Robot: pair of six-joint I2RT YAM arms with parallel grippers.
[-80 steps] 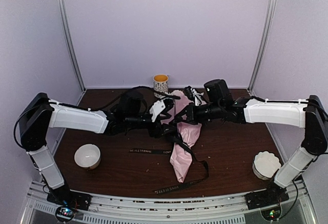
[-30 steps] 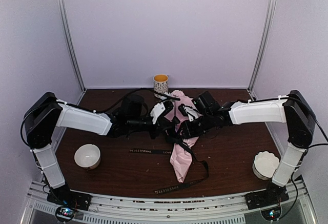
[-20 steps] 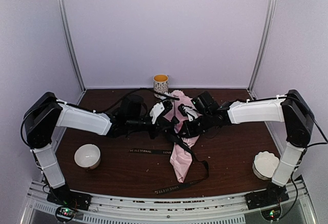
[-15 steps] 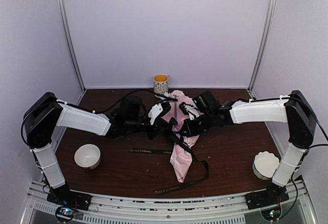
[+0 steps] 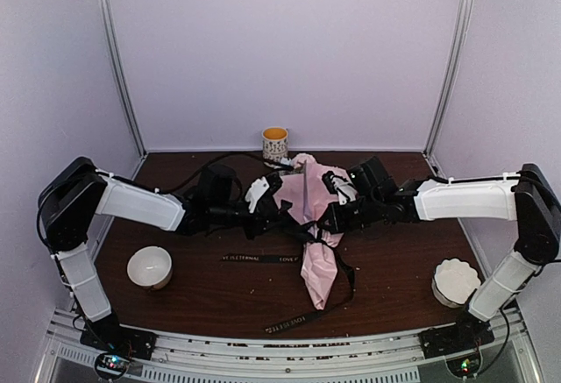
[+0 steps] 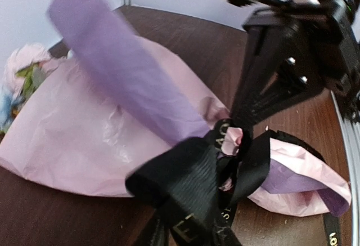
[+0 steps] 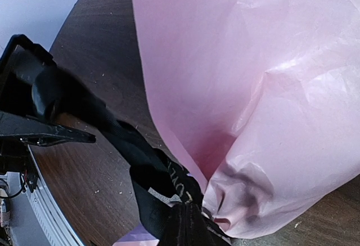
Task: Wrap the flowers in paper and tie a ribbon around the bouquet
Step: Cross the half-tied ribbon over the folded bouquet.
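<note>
Now bouquet point(image 5: 317, 265) cone holds flowers point(image 6: 19, 74); R gripper point(image 5: 330, 219) clenched on ribbon point(image 6: 191, 184), L gripper point(image 5: 279, 211) can't tell; mug point(image 5: 275, 144) at back.

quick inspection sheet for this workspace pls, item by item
surface: dark wood table, small specks near the bouquet
job's things: bouquet lies wrapped in pink paper, flowers at its wide end; ribbon cinched round its middle, ends trailing on the table
clutter: mug at the back, white bowl left, scalloped dish right
grippers: right tool shut on the ribbon; left tool beside it, open or shut unclear
cables: black cable looping at back left
surroundings: lilac walls, metal posts
</note>
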